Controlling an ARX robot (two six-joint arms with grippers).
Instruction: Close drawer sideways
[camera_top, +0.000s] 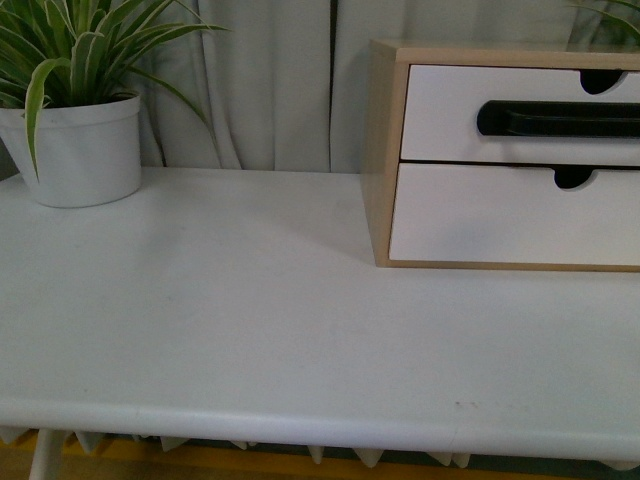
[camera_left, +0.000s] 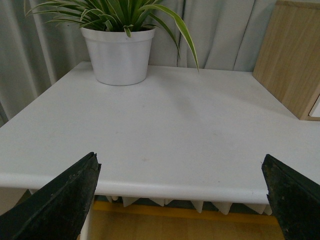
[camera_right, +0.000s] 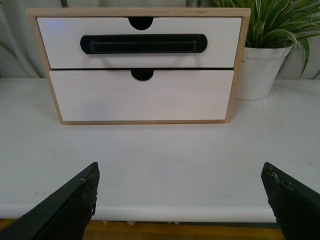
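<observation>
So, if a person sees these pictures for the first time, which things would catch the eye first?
Probably the long black bar handle on the upper drawer of the light-wood cabinet, standing at the table's right side. Next, the striped green plant in a white pot at the far left corner. Both wrist views show open dark gripper fingers at the near table edge.

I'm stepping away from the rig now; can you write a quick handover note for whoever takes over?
Left gripper: open, empty, at the table's near edge, facing a potted plant.
Right gripper: open, empty, facing the cabinet.
Drawer with the black handle: top slot, front looks about flush with the frame.
Done: drawer appears shut, or nearly.
Left: confirm it is fully in; neither gripper touches it.
</observation>
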